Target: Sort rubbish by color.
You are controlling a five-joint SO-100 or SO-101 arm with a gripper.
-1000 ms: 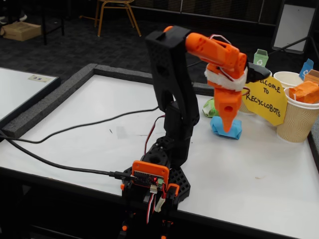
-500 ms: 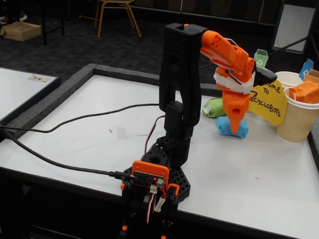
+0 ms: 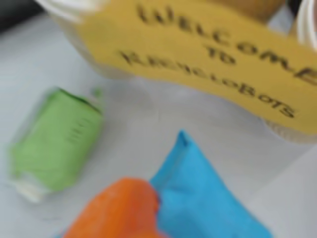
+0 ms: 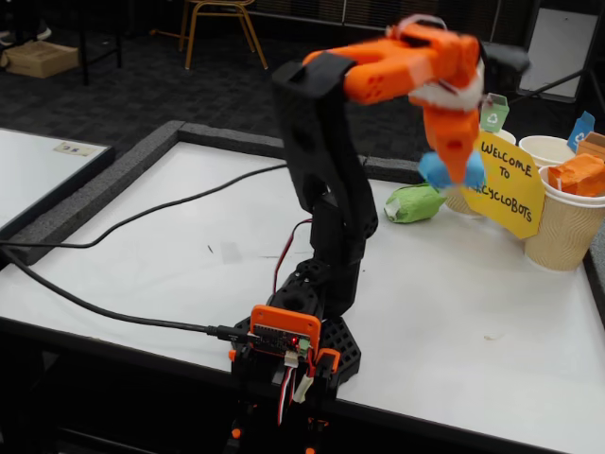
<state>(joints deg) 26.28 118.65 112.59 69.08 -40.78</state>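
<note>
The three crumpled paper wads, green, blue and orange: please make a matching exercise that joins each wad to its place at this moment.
Things:
1. green crumpled paper wad
2. blue crumpled paper wad
3. orange crumpled paper wad

Places:
A. inside a beige ribbed paper cup
B. lying on the white table
C. held in the air by the orange gripper

Pairs: 1-B, 2-C, 3-A
</note>
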